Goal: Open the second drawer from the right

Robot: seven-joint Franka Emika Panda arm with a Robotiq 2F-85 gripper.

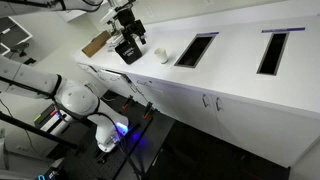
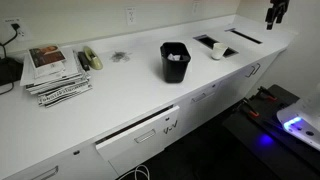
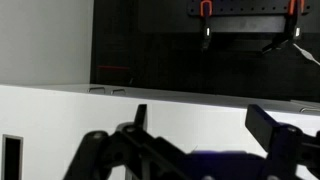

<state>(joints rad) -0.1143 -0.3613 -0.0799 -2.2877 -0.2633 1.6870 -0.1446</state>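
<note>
White drawer fronts run below the edge of the white counter (image 2: 120,85). The front below the black bin, which I take to be the second drawer from the right (image 2: 138,140), shows a thin dark gap along its top. None of its tan inside shows. My gripper (image 2: 277,12) hangs high over the far end of the counter, well away from that drawer. It also shows in an exterior view (image 1: 128,22). In the wrist view its two fingers (image 3: 205,120) stand wide apart with nothing between them, facing a white surface and the dark floor.
On the counter stand a black bin (image 2: 175,60), a white cup (image 2: 217,50), a stack of magazines (image 2: 55,72) and two rectangular openings (image 1: 195,48) (image 1: 275,50). Cabinet doors with small metal handles (image 1: 210,101) sit below. The robot base (image 1: 72,98) stands in front of the counter.
</note>
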